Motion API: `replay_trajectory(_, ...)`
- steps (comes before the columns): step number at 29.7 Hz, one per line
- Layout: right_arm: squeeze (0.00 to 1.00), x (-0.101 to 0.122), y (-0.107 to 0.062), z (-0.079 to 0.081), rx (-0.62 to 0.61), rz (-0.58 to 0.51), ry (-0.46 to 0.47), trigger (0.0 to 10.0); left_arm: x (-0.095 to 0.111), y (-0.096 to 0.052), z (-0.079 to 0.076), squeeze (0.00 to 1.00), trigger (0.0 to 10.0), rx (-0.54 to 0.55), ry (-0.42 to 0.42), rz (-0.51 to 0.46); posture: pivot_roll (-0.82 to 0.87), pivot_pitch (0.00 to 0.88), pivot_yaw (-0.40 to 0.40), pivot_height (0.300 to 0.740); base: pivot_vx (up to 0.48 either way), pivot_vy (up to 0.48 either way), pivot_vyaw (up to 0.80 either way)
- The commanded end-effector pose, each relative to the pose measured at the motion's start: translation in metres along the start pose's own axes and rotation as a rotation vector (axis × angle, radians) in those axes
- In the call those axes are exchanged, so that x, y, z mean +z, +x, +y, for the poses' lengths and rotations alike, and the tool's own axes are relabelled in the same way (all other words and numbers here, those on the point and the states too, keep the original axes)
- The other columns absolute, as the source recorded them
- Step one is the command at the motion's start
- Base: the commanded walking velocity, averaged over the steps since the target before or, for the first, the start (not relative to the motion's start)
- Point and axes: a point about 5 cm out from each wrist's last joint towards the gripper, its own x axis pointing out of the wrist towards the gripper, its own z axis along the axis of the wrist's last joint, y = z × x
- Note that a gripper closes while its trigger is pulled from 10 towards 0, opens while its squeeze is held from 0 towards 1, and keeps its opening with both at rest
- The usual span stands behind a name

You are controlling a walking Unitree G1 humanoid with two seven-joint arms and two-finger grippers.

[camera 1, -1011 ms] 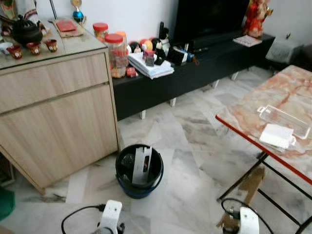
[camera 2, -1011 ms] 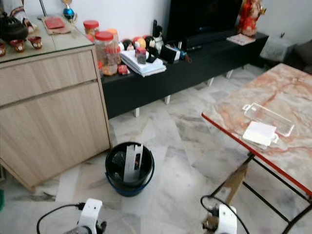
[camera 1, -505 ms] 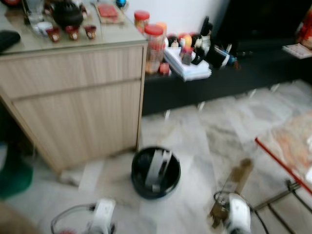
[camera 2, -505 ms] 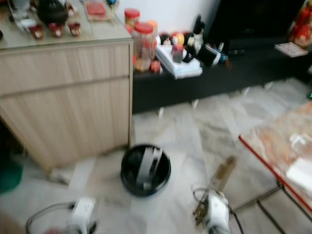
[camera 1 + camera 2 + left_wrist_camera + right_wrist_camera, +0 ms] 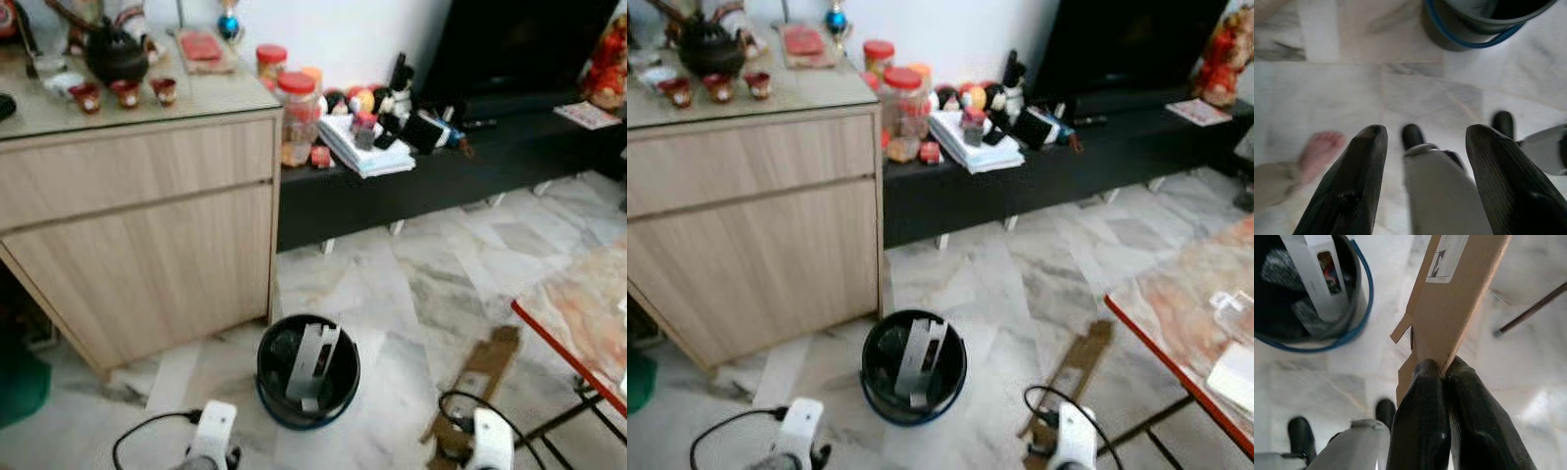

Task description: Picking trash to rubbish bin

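Rubbish bin (image 5: 308, 372), lower centre of frame: black, blue-rimmed, containing white packaging (image 5: 313, 362).
Right gripper (image 5: 1444, 369) pinches flat cardboard (image 5: 1457, 293) beside bin; left gripper (image 5: 1422, 142) fingers spread, empty.

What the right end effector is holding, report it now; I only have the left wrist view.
Observer: The right end effector is shut on the end of a flat strip of brown cardboard.
Operator: Tell me what's inside the bin.
Observer: The bin holds a white carton standing on end, plus darker rubbish I can't identify.
Operator: Give me the bin's place relative to the cardboard.
Observer: In the head views the bin stands on the marble floor, to the robot's left of the cardboard.
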Motion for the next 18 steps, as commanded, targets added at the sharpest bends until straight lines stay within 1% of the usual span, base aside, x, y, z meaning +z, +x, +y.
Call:
replay_trajectory(1, 0.00, -0.0006, -0.0017, -0.0122, -0.034, -0.002, 0.009, 10.0, 0.0032, 0.0011, -0.0119, 0.00, 10.0, -0.030, 0.002, -0.005, 0.00, 0.045, -0.125, 0.740, 0.304, 0.000, 0.00)
replay_trajectory(7, 0.00, -0.0009, -0.0018, -0.0128, -0.040, -0.001, 0.021, 10.0, 0.0036, 0.0012, -0.0120, 0.00, 10.0, -0.031, 0.004, -0.007, 0.00, 0.034, -0.124, 0.740, 0.306, 0.000, 0.00)
replay_trajectory(11, 0.00, 0.0002, -0.0018, -0.0132, -0.041, -0.010, 0.025, 10.0, 0.0039, 0.0013, -0.0127, 0.00, 10.0, -0.034, 0.006, -0.007, 0.00, 0.031, -0.123, 0.740, 0.305, 0.000, -0.77)
replay_trajectory(18, 0.00, 0.0006, -0.0019, -0.0146, -0.044, -0.011, 0.013, 10.0, 0.0036, 0.0012, -0.0128, 0.00, 10.0, -0.033, 0.008, -0.007, 0.00, 0.034, -0.124, 0.740, 0.303, 0.000, 0.00)
